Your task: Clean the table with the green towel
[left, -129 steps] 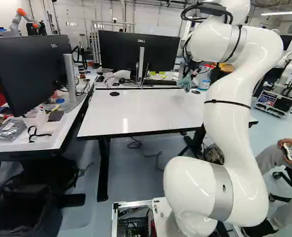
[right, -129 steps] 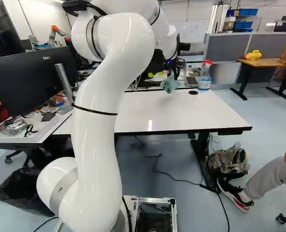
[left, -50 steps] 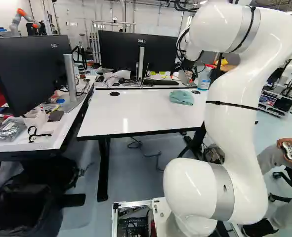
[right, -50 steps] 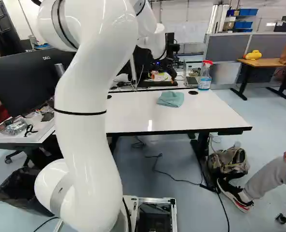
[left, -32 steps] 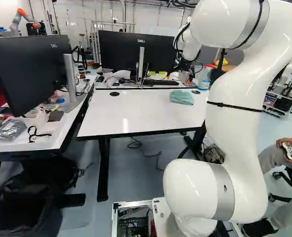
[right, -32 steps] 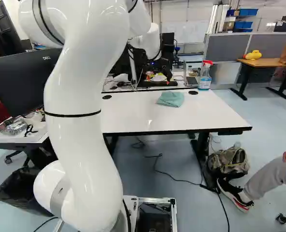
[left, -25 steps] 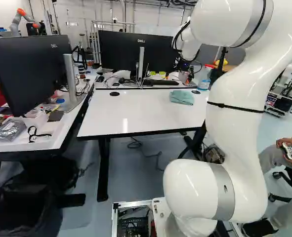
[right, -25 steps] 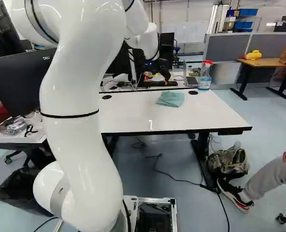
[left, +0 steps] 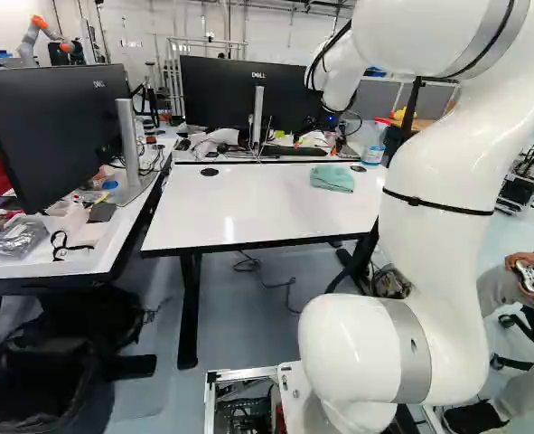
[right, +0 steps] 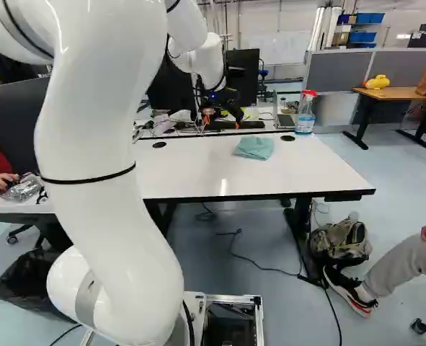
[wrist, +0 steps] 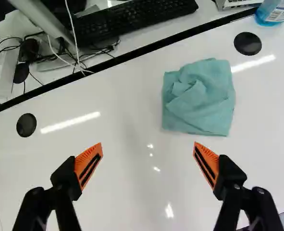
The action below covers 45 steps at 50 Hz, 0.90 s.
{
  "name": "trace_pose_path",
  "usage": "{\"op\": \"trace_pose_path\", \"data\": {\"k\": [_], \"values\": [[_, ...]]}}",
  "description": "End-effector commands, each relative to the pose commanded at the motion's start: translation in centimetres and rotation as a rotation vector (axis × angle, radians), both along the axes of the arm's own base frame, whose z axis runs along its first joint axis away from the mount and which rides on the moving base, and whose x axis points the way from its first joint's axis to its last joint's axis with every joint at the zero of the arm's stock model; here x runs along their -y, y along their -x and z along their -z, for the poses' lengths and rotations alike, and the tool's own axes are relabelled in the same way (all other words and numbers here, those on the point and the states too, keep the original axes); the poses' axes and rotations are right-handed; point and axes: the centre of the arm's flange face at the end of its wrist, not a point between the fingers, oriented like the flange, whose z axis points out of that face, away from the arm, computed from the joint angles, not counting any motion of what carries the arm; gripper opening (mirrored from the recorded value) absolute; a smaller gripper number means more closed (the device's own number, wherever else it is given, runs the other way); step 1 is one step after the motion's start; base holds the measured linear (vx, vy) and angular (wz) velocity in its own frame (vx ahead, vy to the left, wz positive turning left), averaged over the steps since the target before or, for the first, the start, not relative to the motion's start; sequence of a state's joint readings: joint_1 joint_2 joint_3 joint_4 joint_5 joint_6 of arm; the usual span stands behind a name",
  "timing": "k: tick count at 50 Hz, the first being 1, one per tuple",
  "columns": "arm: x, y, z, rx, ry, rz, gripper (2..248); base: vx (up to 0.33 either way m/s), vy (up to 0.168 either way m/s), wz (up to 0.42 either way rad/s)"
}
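"Gripper (right: 223,121): how is it set?"
"Fingers spread wide; the table (left: 257,203) is seen beneath."
"And the towel (wrist: 198,98)?"
"Laid rumpled and folded on the table, ahead of the gripper. A black disc (wrist: 247,43) is noted near it; a bottle (right: 304,115) is placed by the far edge."

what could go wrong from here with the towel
Closing the open gripper here would probably miss the green towel, which lies ahead of it, off to one side. The towel is bunched, so a grasp might catch only a fold. A wide wipe could knock the spray bottle nearby.
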<state>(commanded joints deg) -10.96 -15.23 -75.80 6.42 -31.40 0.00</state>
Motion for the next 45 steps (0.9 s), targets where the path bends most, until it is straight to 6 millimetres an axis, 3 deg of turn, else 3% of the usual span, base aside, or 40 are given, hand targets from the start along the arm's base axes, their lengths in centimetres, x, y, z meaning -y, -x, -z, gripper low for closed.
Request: {"op": "trace_pose_path", "data": {"k": [45], "values": [[-7.1, 6.0, -0.1, -0.022, -0.003, -0.111, 247, 0.0, 0.0, 0.0]]}}
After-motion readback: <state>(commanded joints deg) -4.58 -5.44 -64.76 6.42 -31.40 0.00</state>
